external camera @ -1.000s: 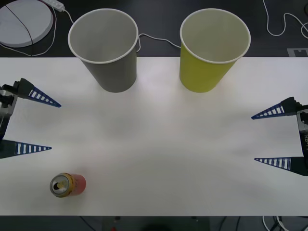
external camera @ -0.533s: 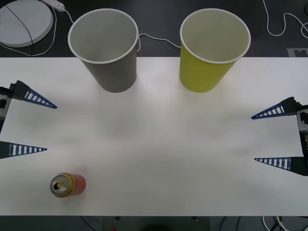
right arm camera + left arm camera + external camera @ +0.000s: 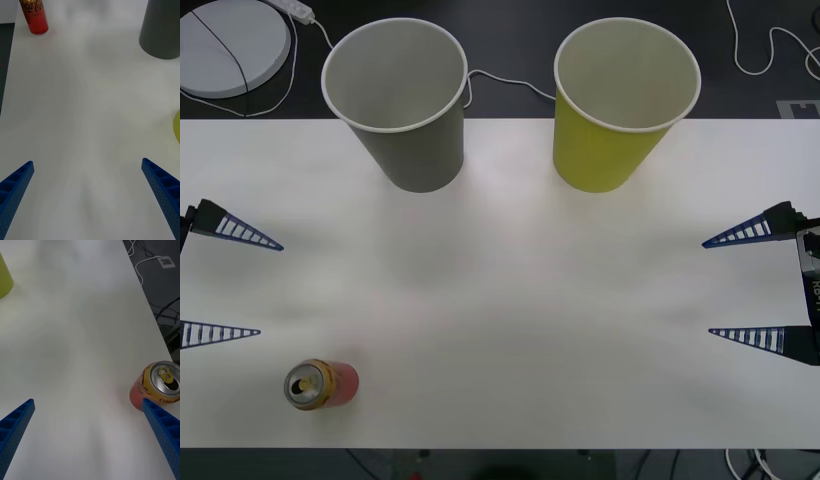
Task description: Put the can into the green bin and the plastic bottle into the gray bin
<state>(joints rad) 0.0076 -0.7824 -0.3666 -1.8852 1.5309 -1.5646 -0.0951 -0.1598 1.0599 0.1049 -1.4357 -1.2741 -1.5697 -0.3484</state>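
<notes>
Both jaws wide: your left gripper (image 3: pixel 265 288), right gripper (image 3: pixel 708 288) hover over white table (image 3: pixel 510 290); cables (image 3: pixel 770 45) on dark floor behind.

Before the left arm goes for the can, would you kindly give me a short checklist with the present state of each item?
1. Can upright on the table, near the front left: ok.
2. Left hand open, beside the can: ok.
3. Left hand around the can: not ok.
4. Green bin upright, mouth open: ok.
5. Right hand open at the right edge, out of the way: ok.
6. Gray bin upright: ok.
</notes>
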